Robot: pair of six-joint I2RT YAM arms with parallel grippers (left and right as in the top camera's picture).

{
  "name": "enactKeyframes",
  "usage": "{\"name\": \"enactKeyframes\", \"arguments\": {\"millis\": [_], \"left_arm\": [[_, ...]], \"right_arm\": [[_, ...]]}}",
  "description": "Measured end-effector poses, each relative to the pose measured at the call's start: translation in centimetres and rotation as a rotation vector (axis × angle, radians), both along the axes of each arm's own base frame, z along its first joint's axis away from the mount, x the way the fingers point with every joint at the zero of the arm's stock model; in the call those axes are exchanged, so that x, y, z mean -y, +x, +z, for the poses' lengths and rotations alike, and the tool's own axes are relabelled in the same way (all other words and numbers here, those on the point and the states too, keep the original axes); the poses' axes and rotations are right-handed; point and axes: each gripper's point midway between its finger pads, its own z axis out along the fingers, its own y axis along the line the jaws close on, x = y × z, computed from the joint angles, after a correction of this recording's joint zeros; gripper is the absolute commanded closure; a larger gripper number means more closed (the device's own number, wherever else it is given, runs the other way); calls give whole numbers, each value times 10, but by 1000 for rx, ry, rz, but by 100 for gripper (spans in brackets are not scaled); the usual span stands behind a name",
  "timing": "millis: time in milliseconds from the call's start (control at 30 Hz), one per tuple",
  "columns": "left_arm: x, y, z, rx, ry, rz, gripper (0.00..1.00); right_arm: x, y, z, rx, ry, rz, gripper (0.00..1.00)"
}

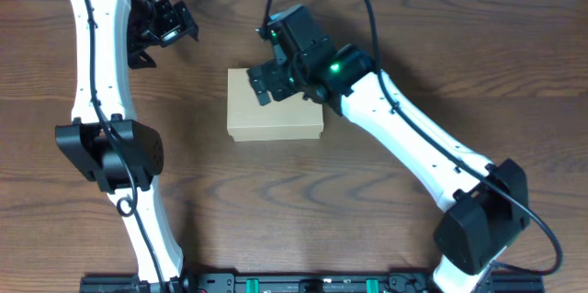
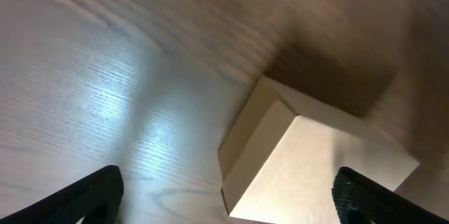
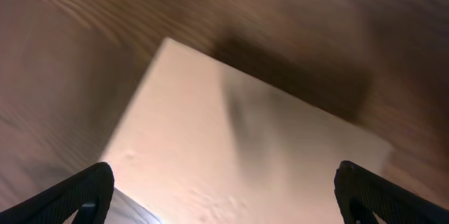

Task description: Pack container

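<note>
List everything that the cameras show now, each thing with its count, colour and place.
small rectangular cardboard box: one, tan-brown, middle of the table, lid shut
wooden table: one, dark brown, under everything
rail: one, black with green parts, bottom edge of the overhead view
left arm: one, white and black, left side
right arm: one, white and black, right side
left gripper: one, black, open, apart from the box, on its far left
right gripper: one, black, open, over the middle of the box's far edge
</note>
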Motion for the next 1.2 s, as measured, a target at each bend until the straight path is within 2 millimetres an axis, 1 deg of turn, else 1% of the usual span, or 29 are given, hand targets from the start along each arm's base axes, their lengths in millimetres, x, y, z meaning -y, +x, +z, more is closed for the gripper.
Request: {"name": "enactKeyframes", "arguments": {"millis": [100,167,233,333,400,467,533,600,733,833,933,1033,1133,1200], "left_arm": [[6,2,4,14,-34,-9,4],[13,2,6,20,-74,-25,5],[17,2,7,28,-94,-47,5],[19,2,10,41,-94,-79,5],[21,0,15,58,-89,-102,5],[26,-3,26,89,-80,-129,5],[33,-7,41,127,-71,-160,5],[42,-14,58,171,-53,-191,5],[64,-30,92,262,-22,-270,5],[77,-39,105,298,-14,-309,5],[85,-46,111,310,-16,-332,5],[85,-58,111,294,-12,-337,5],[79,-81,107,258,5,-332,5],[75,-105,103,232,12,-330,5]], "right_arm": [[11,2,0,-9,-16,-9,1],[20,1,7,10,-38,17,0],[29,-5,18,30,-65,54,1],[47,-20,43,65,-90,104,1],[60,-28,64,108,-83,126,1],[74,-37,81,152,-64,140,1],[91,-48,88,185,-48,141,1],[106,-60,88,205,-32,137,1],[139,-94,76,244,-1,116,1],[159,-122,71,283,22,99,1],[176,-148,75,351,51,81,1],[187,-168,81,424,78,68,1],[192,-180,82,452,91,68,1],[194,-186,78,438,86,69,1]]}}
